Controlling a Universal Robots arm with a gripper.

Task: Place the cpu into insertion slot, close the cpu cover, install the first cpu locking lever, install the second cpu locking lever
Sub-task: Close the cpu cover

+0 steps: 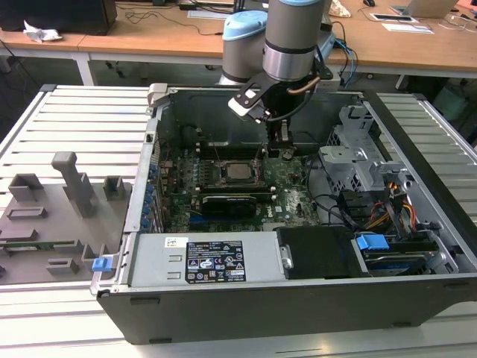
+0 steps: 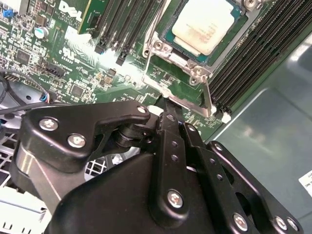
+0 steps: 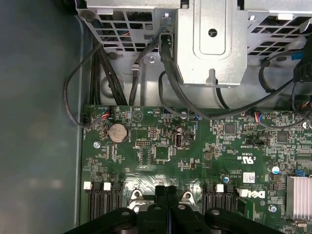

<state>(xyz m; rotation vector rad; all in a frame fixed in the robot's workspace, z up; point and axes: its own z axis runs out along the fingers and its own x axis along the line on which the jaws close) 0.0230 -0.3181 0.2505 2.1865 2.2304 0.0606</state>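
The cpu lies flat in its socket on the green motherboard, its pale silver top facing up. The cpu cover, a thin metal frame, stands open beside it. A thin metal locking lever runs along the socket's edge. My gripper hangs inside the case at the socket's side toward the exterior view's right. In both wrist views its black fingers are pressed together, and the gripper is shut just at the socket's edge with nothing visible between them.
A grey metal drive cage with cables stands right of the gripper in the exterior view. The power supply spans the case front. A grey fixture plate lies outside on the left. Memory slots flank the socket.
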